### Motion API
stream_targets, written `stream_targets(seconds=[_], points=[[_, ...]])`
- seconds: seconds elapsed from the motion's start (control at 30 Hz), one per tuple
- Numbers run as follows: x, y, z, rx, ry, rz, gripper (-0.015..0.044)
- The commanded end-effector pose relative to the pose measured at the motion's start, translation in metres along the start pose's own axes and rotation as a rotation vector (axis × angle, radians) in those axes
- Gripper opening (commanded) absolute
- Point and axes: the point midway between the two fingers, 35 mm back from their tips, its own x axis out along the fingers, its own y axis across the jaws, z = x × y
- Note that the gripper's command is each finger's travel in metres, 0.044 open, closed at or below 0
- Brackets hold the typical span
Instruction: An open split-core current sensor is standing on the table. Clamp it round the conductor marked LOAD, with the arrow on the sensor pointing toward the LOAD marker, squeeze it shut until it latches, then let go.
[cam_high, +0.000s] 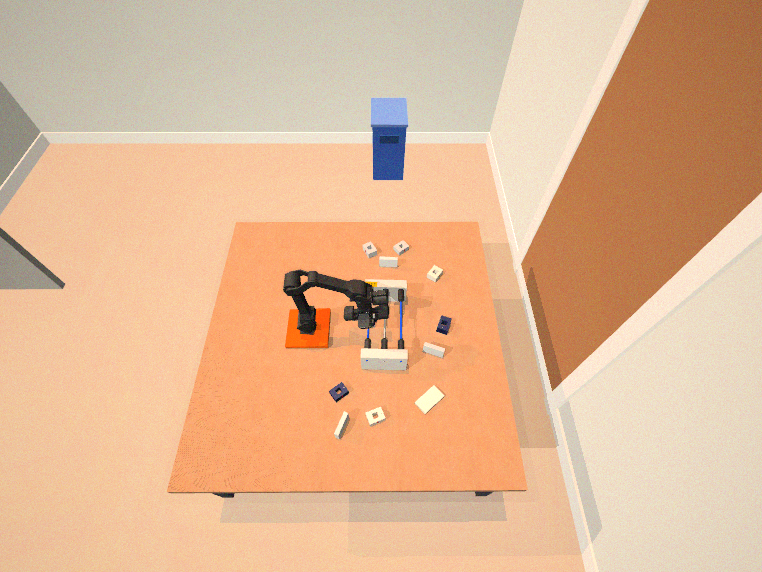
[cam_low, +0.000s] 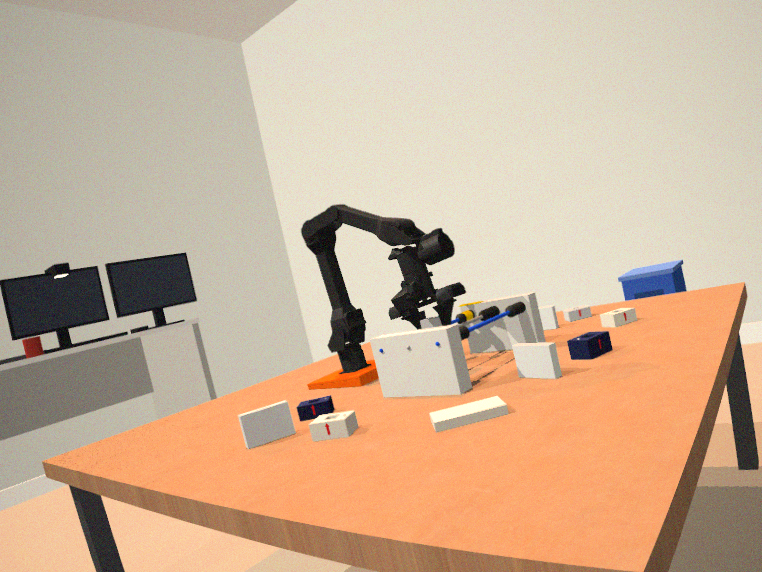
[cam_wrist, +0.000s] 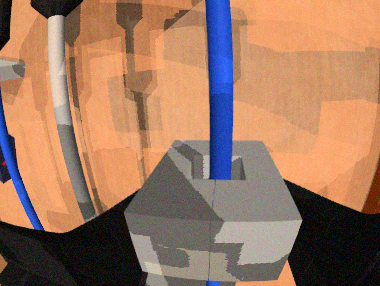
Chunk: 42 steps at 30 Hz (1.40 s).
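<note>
Red arrows (cam_low: 327, 429) on 5 blocks (cam_high: 381, 419) (cam_low: 343, 427) (cam_wrist: 6, 173)

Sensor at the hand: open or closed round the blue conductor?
Looks closed: in the wrist view the sensor's halves meet at a thin seam, blue conductor through its window. Latch: cannot tell.

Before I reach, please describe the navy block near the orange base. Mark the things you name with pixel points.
On the table (cam_high: 264, 443) (cam_low: 393, 492), find the orange base (cam_high: 292, 341) (cam_low: 332, 382). In the top view, the navy block (cam_high: 332, 394) (cam_low: 316, 410) lies below it, slightly right. Its nearest neighbours are white; the other navy block (cam_high: 444, 329) (cam_low: 585, 348) is beyond the cables.
</note>
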Motion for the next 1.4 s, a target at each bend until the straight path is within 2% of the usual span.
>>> stream_targets(seconds=[0.0,1.0,1.37], points=[[-0.0002,-0.0001,0.0000,0.000,0.000,-0.001,0.0268],[-0.0002,-0.0001,0.0000,0.000,0.000,-0.001,0.0268],[0.0000,0.0000,0.0000,0.000,0.000,0.000,0.0195]])
